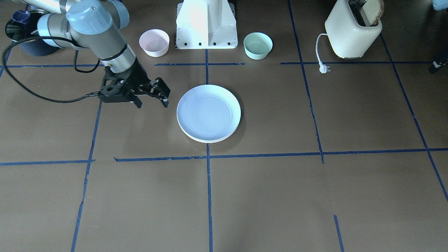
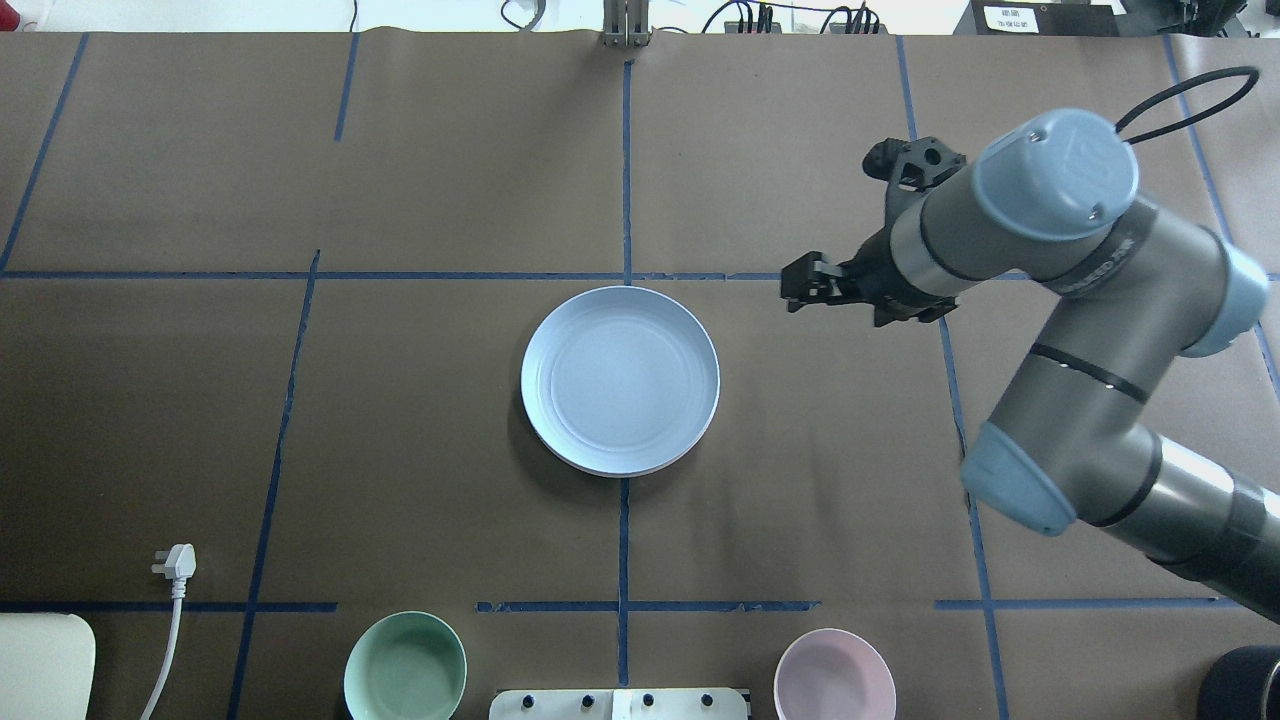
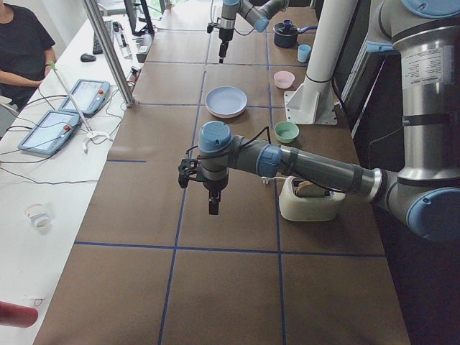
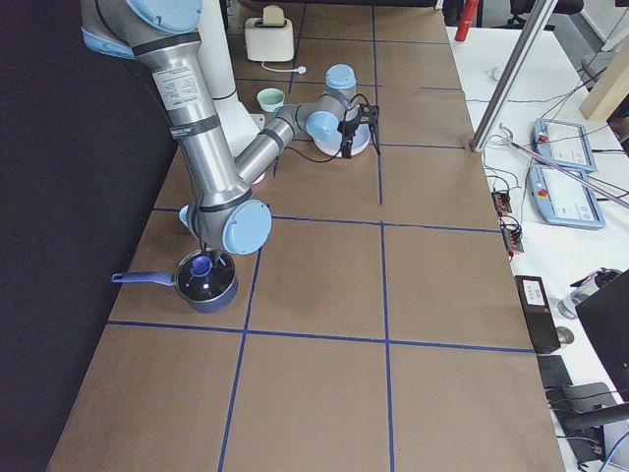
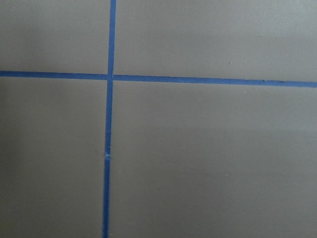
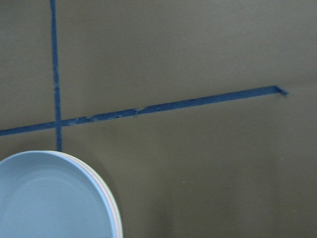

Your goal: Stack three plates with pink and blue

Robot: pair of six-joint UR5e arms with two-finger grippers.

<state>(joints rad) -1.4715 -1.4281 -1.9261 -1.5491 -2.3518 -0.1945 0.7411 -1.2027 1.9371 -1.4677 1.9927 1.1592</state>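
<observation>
The three plates lie in one stack (image 1: pixel 208 112) at the table's middle, the pale blue plate (image 2: pixel 620 380) on top. In the right wrist view the blue plate (image 6: pixel 44 198) shows thin pink and cream rims under its edge. My right gripper (image 1: pixel 152 104) is open and empty, well above the table just beside the stack, apart from it; it also shows in the overhead view (image 2: pixel 840 300). My left gripper (image 3: pixel 213 205) hangs over bare table far from the stack, near the toaster; I cannot tell whether it is open or shut.
A small pink bowl (image 1: pixel 154 42) and a mint-green bowl (image 1: pixel 258 45) stand either side of the robot's base (image 1: pixel 206 24). A cream toaster (image 1: pixel 351 29) with its loose plug (image 1: pixel 323 68) is on my left side. A dark pot (image 1: pixel 26 31) is on my right.
</observation>
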